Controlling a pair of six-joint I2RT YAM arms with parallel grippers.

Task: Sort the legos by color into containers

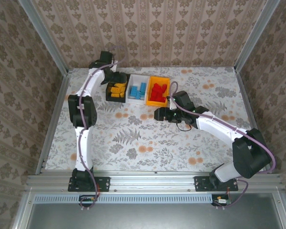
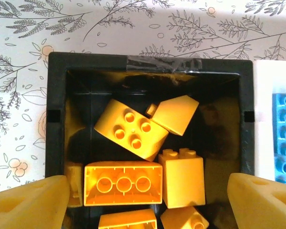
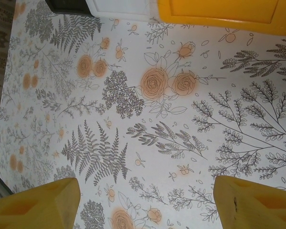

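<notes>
Legos (image 2: 128,131): studded yellow, blue, red plastic bricks

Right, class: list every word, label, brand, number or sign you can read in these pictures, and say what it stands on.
None can be read.
The black bin, white bin, orange bin and yellow bricks carry no writing.
The strip of tape on the black bin's rim is blank.
The tablecloth bears only a floral print.
</notes>
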